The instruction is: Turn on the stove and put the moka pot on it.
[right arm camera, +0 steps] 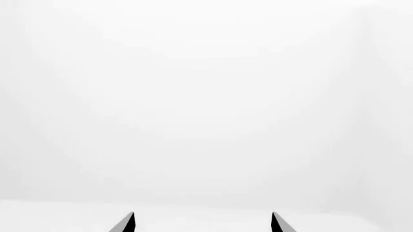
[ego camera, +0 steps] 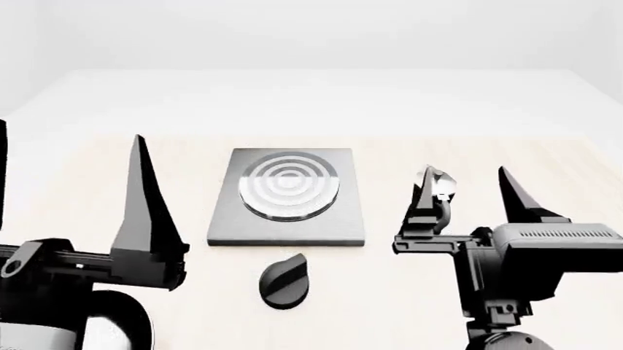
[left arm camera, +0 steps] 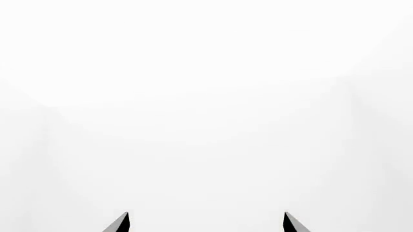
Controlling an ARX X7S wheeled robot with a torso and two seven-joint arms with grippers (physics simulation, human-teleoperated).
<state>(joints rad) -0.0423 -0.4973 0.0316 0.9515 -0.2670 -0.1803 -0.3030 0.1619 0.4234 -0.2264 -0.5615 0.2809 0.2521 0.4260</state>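
In the head view the stove (ego camera: 285, 227) is a flat grey square plate with a ringed round burner (ego camera: 288, 184), lying mid-table with nothing on it. Its black round knob (ego camera: 283, 281) lies just in front of it. The moka pot (ego camera: 440, 191) stands right of the stove, mostly hidden behind one finger of my right gripper; only its silver lid and curved handle show. My right gripper (ego camera: 469, 181) is open and empty, raised in front of the pot. My left gripper (ego camera: 70, 149) is open and empty, left of the stove. Both wrist views show only white space beyond the left gripper's (left arm camera: 206, 216) and the right gripper's (right arm camera: 203, 216) fingertips.
The light wooden table (ego camera: 87, 175) carries the stove, knob and pot. Its far edge runs across the head view, with white floor and walls beyond.
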